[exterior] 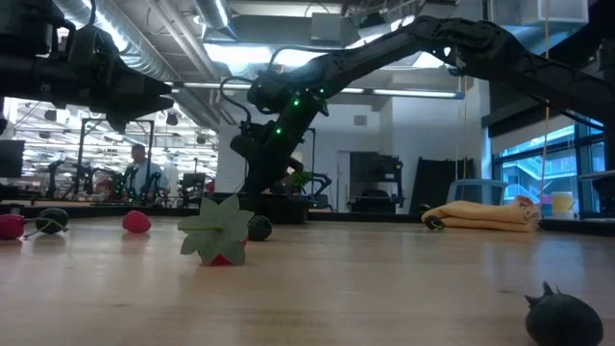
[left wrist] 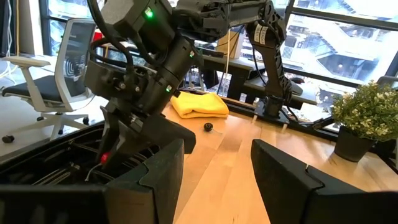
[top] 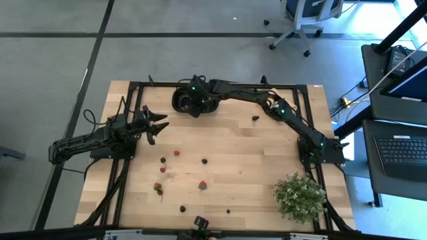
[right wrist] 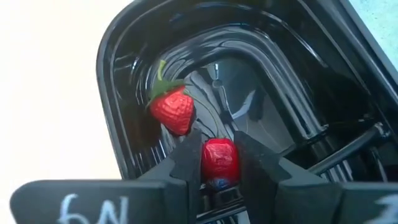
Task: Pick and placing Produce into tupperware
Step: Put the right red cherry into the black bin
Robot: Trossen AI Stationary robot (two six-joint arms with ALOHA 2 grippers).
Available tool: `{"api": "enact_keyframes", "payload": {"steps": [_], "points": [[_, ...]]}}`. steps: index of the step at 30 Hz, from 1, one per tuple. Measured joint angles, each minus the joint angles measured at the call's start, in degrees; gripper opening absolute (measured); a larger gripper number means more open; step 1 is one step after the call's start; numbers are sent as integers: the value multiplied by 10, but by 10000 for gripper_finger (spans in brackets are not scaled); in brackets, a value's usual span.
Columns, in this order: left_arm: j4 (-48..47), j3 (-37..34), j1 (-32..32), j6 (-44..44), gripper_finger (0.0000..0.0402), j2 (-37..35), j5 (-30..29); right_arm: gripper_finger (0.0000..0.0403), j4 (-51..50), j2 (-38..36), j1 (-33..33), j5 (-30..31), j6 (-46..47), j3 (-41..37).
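- One strawberry (right wrist: pixel 172 109) lies inside the black tupperware (right wrist: pixel 118 124), upper centre of the high view.
- Right hand (right wrist: pixel 219 163) clenches a red fruit (right wrist: pixel 219 159) over it.
- Left hand (top: pixel 158 125) hangs released, left of frame.

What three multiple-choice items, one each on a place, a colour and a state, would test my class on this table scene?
1. Where is the right gripper?
A. over the tupperware
B. beside the potted plant
C. at the table's near edge

2. What colour is the piece between the right gripper's fingers?
A. green
B. red
C. yellow

3. How is the left gripper?
A. shut on a berry
B. open, holding nothing
C. inside the tupperware

Answers: 1 A, the right wrist view looks straight into the black container. 2 B, a red piece sits clamped between the fingers. 3 B, its fingers stand apart over bare table.
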Motion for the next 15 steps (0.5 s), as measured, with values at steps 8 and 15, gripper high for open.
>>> {"api": "enact_keyframes", "payload": {"steps": [8,15], "points": [[0,0,0,0,182,0,0,90,1,0,0,0,2,0],[0,0,0,0,182,0,0,90,1,0,0,0,1,0]]}}
